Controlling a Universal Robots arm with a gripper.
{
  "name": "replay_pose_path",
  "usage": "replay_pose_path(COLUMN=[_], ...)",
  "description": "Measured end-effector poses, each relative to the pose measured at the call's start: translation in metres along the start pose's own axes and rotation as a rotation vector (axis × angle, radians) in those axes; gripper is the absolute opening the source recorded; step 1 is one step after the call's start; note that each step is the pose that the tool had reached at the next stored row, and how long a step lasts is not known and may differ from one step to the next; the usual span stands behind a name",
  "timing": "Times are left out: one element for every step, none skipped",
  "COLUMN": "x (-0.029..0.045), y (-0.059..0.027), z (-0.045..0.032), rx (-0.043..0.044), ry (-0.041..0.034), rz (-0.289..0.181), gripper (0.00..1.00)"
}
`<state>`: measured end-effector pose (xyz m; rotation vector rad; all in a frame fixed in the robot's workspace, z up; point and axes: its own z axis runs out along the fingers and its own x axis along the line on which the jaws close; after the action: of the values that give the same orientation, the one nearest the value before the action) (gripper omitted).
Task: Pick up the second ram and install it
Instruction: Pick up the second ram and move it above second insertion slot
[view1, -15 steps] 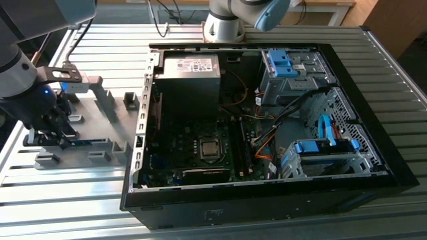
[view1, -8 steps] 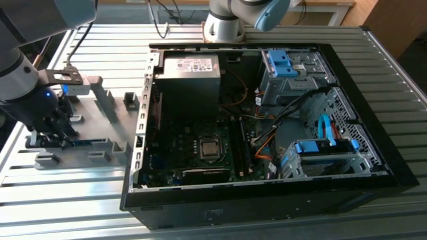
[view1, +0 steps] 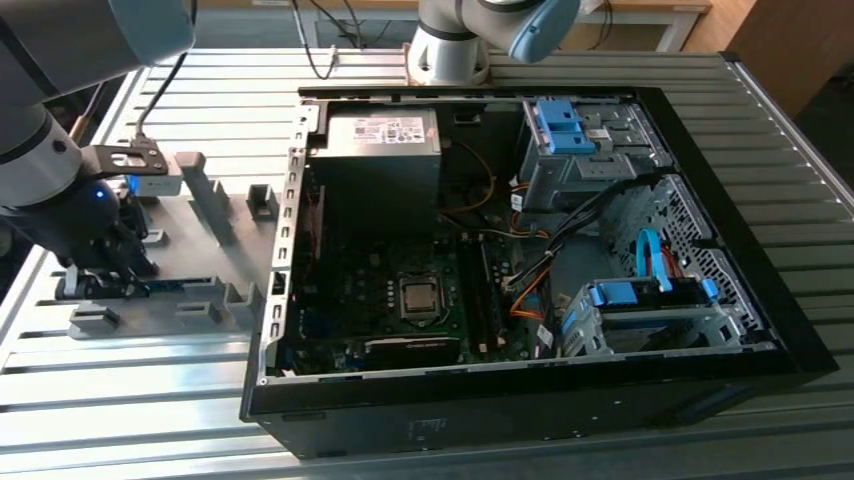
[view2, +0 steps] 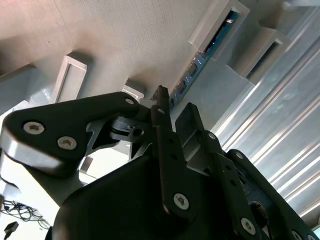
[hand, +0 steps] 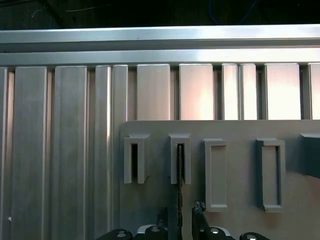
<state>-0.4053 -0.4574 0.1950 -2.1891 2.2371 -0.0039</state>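
Your gripper (hand: 180, 216) is down at the grey holder (hand: 240, 131) with its fingers spread, one on either side of the second ram (hand: 179, 167). No pinch yet. The ram stands on edge in the holder, running away from your fingers along its length. You look to be straddling it near its middle, but there's still a risk. Close off-centre and one finger hits first, tipping the stick. Lift unevenly and it may cock and bind in the holder, or slip out of a thin grip.
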Motion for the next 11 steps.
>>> replay_pose_path(x=[0.0000,0.0000,0.0000,0.0000,0.0000,0.0000,0.0001,0.0001,0.0001,0.0001,0.0001], y=[0.0001,0.0003,0.0005,0.0007,0.0012,0.0016,0.0020,0.0022,0.0024,0.0026,0.0027], z=[0.0008,0.0015,0.0022,0.0029,0.0036,0.0041,0.0045,0.0049,0.0052,0.0054,0.0057], rx=[-0.0001,-0.0002,-0.0002,-0.0002,-0.0001,0.0000,0.0000,0.0000,0.0001,0.0000,-0.0001], ry=[0.0001,0.0002,0.0002,0.0001,0.0001,0.0000,0.0000,0.0000,-0.0001,0.0000,0.0001], rz=[0.000,0.000,0.000,0.000,0.000,0.000,0.000,0.000,0.000,0.000,0.000], gripper=[0.33,0.27,0.27,0.20,0.20,0.20,0.20,0.20,0.20,0.20,0.20])
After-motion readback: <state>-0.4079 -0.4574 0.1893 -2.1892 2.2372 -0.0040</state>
